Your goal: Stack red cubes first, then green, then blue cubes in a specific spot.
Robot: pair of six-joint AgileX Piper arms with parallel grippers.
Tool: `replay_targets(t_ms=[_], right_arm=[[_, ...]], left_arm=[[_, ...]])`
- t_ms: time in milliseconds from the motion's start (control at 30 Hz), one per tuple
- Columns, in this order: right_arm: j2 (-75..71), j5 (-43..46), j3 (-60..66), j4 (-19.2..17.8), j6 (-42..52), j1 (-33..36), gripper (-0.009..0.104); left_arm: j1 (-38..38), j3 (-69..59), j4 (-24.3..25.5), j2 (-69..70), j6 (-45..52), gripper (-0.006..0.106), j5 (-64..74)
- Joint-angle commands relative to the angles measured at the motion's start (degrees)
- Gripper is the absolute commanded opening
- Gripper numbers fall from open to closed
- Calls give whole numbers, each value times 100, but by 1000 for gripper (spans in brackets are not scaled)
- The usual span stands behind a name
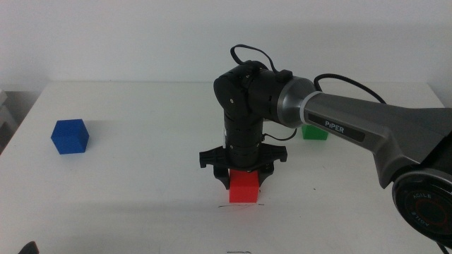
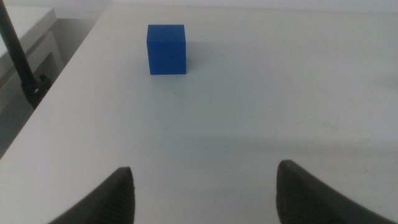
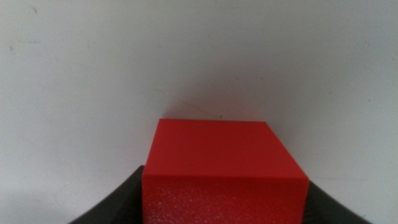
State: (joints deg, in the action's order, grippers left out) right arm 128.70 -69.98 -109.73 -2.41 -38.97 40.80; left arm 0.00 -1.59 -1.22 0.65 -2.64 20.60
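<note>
The red cube stands at the table's front middle, on a thin drawn outline. My right gripper comes down on it from above, with its jaws against the cube's two sides. In the right wrist view the red cube fills the space between the jaws of the right gripper. The blue cube sits alone at the far left and also shows in the left wrist view. The green cube sits behind the right arm, partly hidden. My left gripper is open and empty, well short of the blue cube.
The white table ends at its left edge near the blue cube. A dark stand rises beside that edge. The right arm reaches across the table's right half.
</note>
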Motion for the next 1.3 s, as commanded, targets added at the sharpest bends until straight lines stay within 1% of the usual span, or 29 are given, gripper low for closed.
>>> replay_targets(t_ms=[0, 100, 167, 267, 533, 667, 800, 900, 1033, 1200, 1267], right_arm=[[-333, -406, -149, -37, 26, -4, 52], [-333, -406, -149, -32, 26, -4, 68], [-333, -413, -149, -5, 33, -4, 75], [-333, -413, -149, -5, 21, -4, 81], [-740, -418, -155, 97, -339, -4, 80], [-987, -418, -155, 131, -353, -4, 79], [-1274, -418, -155, 110, -353, -10, 77], [-1479, -418, -155, 10, -353, -78, 76], [-1692, -419, -155, -2, -109, -330, 75], [-1785, -419, -155, -12, 357, -825, 75], [-1777, -419, -155, -77, 612, -1053, 75]], left_arm=[[0, 2, -25, 150, -11, 75, -438], [0, 2, -25, 150, -11, 75, -438], [0, 2, -25, 150, -11, 75, -438], [0, 2, -25, 150, -11, 75, -438], [0, 2, -25, 150, -11, 75, -438], [0, 2, -25, 150, -11, 75, -438], [0, 2, -25, 150, -11, 75, -438], [0, 2, -25, 150, -11, 75, -438], [0, 2, -25, 150, -11, 75, -438], [0, 2, -25, 150, -11, 75, -438], [0, 2, -25, 150, -11, 75, -438]])
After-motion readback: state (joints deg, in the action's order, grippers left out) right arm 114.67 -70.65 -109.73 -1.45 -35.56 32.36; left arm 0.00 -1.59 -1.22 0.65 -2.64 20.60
